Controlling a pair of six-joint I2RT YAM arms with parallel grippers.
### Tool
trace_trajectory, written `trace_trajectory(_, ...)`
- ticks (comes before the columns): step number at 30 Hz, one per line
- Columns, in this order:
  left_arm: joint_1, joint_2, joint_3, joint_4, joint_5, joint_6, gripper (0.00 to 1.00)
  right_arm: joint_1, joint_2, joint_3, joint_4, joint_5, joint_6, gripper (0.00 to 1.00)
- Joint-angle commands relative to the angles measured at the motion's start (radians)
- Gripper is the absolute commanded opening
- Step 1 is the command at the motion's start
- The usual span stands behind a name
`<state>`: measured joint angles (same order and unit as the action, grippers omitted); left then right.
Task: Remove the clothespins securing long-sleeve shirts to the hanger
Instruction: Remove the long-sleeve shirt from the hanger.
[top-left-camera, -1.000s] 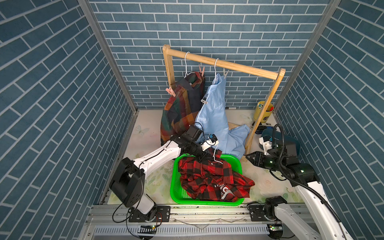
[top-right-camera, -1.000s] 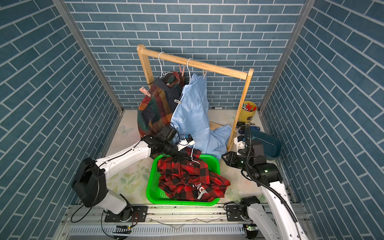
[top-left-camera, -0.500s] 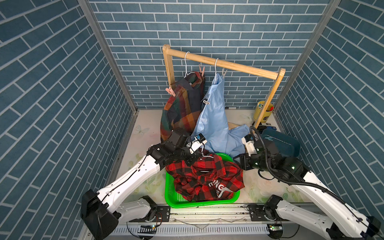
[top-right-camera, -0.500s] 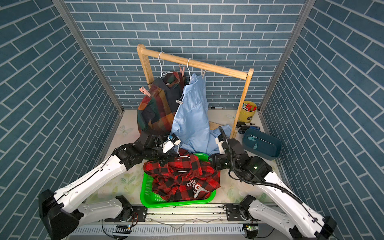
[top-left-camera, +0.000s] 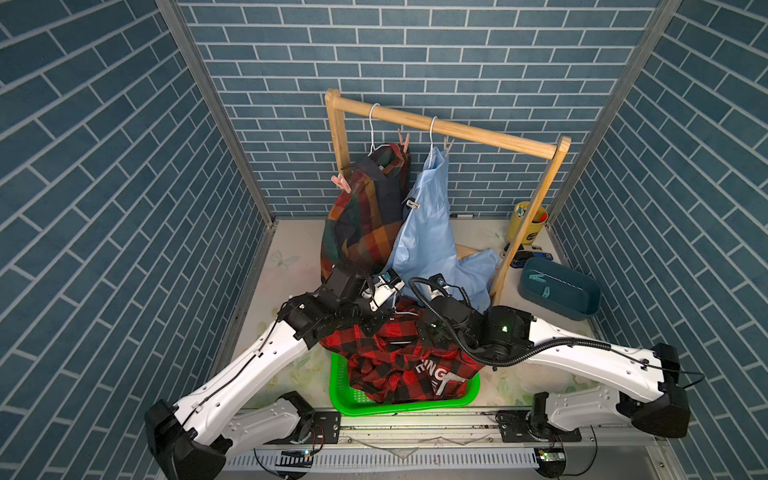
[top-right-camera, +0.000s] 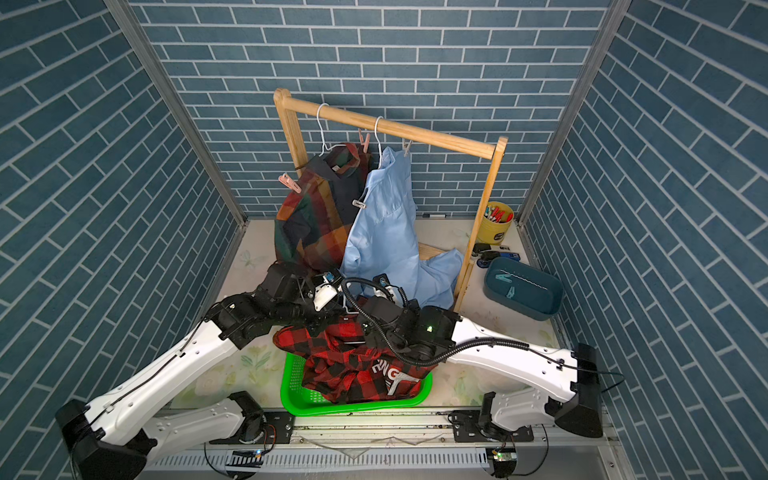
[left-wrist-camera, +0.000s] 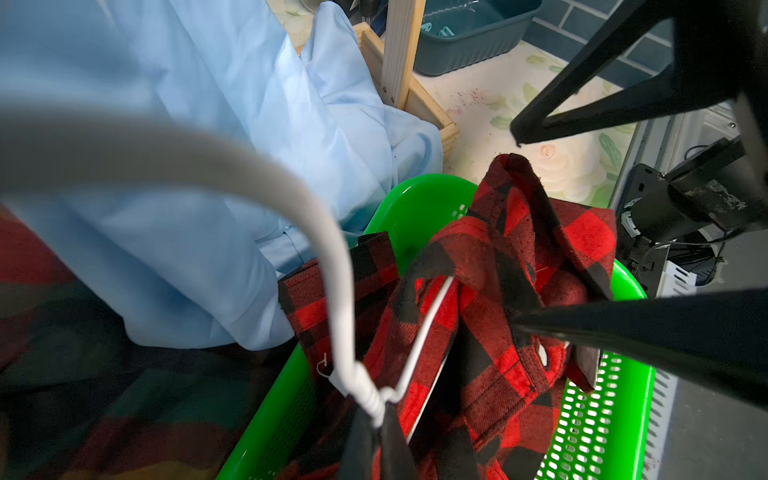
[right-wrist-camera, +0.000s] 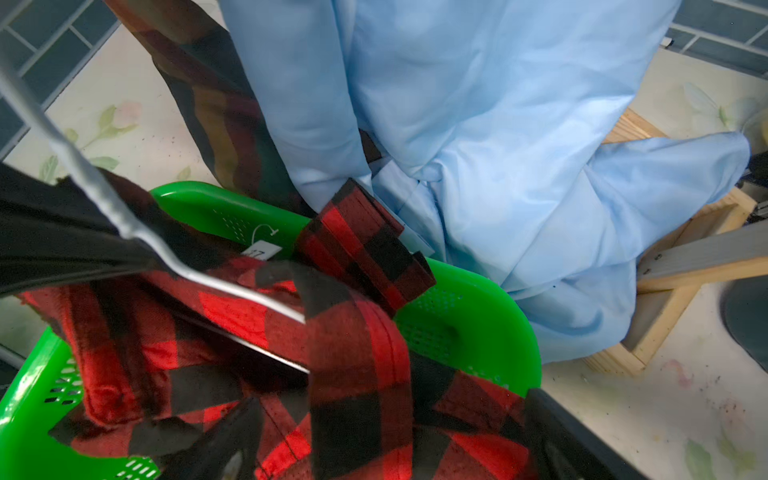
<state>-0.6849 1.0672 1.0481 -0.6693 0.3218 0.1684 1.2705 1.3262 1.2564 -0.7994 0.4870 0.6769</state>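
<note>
A red-and-black check shirt (top-left-camera: 399, 365) hangs on a white wire hanger (left-wrist-camera: 345, 316) over the green basket (top-left-camera: 345, 399). My left gripper (left-wrist-camera: 376, 419) is shut on the hanger's twisted neck. My right gripper (right-wrist-camera: 386, 440) is open, its fingers on either side of a fold of that shirt. On the wooden rack (top-left-camera: 457, 131) hang a dark plaid shirt (top-left-camera: 361, 224) and a light blue shirt (top-left-camera: 428, 241). Pink clothespins (top-left-camera: 341, 183) sit on the plaid shoulder and by its hook; pale clothespins (top-left-camera: 411, 203) grip the blue shirt.
A teal tub (top-left-camera: 559, 291) holding teal pegs stands at the right, beyond the rack's foot. A yellow cup (top-left-camera: 530, 222) stands in the back right corner. The blue shirt's hem pools on the floor next to the basket. Brick walls close in on three sides.
My right arm swung in from the right to the check shirt and its jaws opened wide. My left arm lifted the hanger, raising the shirt partly out of the basket.
</note>
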Motion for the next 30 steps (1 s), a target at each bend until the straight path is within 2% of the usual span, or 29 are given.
trace_trajectory(1, 0.004, -0.018, 0.004, -0.034, -0.008, -0.004, 0.0, 0.01, 0.023, 0.014, 0.005, 0.029, 0.058, 0.94)
trace_trajectory(8, 0.004, -0.024, 0.013, -0.047, -0.009, -0.002, 0.0, 0.01, 0.054, 0.03, -0.044, 0.004, 0.078, 0.67)
trace_trajectory(11, 0.004, -0.024, 0.014, -0.047, -0.017, 0.0, 0.0, 0.01, 0.062, 0.032, -0.066, -0.017, 0.087, 0.5)
trace_trajectory(16, 0.004, -0.043, 0.024, -0.06, -0.011, -0.003, 0.0, 0.006, 0.053, 0.02, -0.092, 0.002, 0.09, 0.1)
trace_trajectory(18, 0.004, -0.056, 0.034, -0.082, -0.017, 0.006, 0.0, -0.002, 0.04, 0.018, -0.104, 0.011, 0.089, 0.0)
trace_trajectory(30, 0.003, -0.121, 0.039, -0.153, -0.013, 0.049, 0.0, -0.145, -0.07, -0.076, -0.101, -0.042, 0.075, 0.0)
